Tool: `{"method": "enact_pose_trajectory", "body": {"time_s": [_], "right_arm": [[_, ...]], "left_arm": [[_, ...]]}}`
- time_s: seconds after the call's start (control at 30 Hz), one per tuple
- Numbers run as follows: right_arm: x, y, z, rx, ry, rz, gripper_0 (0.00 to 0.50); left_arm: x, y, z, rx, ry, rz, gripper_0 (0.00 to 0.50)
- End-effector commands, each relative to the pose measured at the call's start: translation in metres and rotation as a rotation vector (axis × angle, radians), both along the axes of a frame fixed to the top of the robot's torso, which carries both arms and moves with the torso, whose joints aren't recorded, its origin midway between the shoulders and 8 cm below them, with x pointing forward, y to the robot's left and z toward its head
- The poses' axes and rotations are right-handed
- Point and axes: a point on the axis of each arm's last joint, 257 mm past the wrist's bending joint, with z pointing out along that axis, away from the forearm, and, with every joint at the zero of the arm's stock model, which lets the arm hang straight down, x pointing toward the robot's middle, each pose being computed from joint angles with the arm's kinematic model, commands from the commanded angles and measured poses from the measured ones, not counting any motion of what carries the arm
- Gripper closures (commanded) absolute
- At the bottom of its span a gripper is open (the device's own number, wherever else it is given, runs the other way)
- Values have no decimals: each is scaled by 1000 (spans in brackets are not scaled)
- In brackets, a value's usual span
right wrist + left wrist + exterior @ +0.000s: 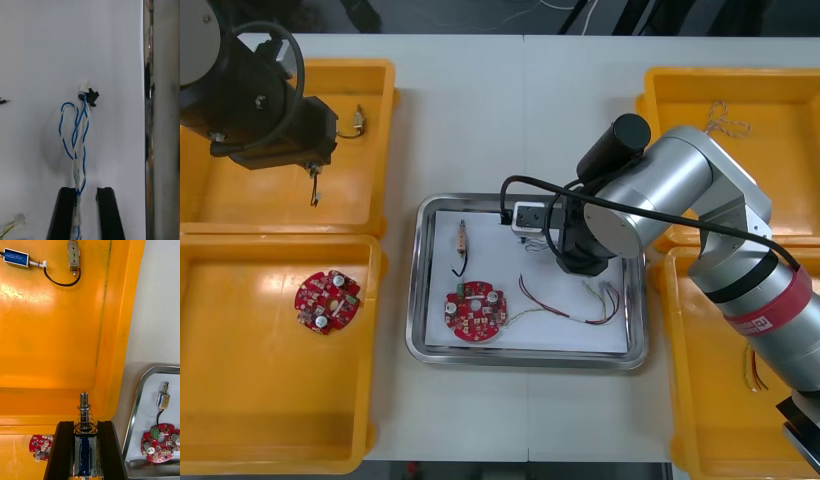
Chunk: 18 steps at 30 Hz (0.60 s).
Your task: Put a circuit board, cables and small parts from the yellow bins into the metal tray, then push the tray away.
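Observation:
My left gripper [85, 423] is shut on a small metal part [84, 416] with a spring and a blue body, held over the upper-left yellow bin [45, 345]. In the front view this gripper [313, 168] hangs at the top left, the part's black lead dangling below it. My right gripper [86, 189] is low over the metal tray [416, 290], opening around a twisted blue and white cable [77, 131] whose free end rests on the white liner. The tray also holds a red circuit board [476, 312], a small metal part [462, 238] and a red and yellow cable [565, 305].
Another circuit board [327, 301] lies in the lower-left bin [240, 400]. Two more small metal parts [73, 255] joined by a black lead lie in the upper-left bin. The upper-right bin [780, 90] holds a cable [725, 120]. The tray's shiny wall [161, 112] runs beside my right fingers.

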Motion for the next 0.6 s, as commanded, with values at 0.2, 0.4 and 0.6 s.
{"method": "enact_pose_trajectory", "body": {"time_s": [0.2,0.4,0.6], "right_arm": [[-5,16,0,33,-5,-1,0],[-4,18,8,51,-20,-8,0],[-5,10,28,46,-13,-37,0]], "left_arm": [[-2,-2,8,-67,-14,63,500],[-2,-2,8,-67,-14,63,500],[-2,-3,8,-66,-16,62,500]]}}
